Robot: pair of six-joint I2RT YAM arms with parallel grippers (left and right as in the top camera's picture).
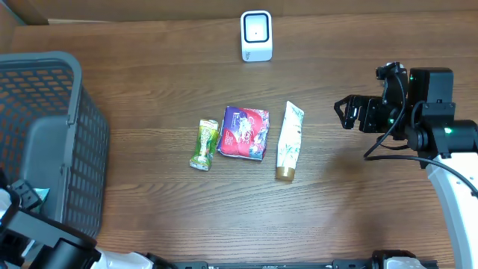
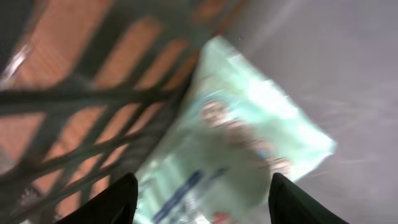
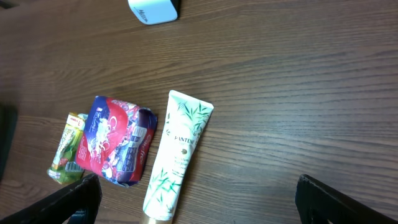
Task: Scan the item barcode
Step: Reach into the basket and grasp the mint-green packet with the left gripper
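Packet [image 2: 249, 143], glossy pale-green plastic, lies against the dark latticed basket [image 2: 74, 101].

Dark brown wood-grain table [image 1: 351, 217], grain running side to side, soft even lighting

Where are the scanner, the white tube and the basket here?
scanner [image 1: 256, 35]: overhead view, its front face.
white tube [image 1: 289, 138]: overhead view, middle of its body.
basket [image 1: 88, 168]: overhead view, its mesh side wall.
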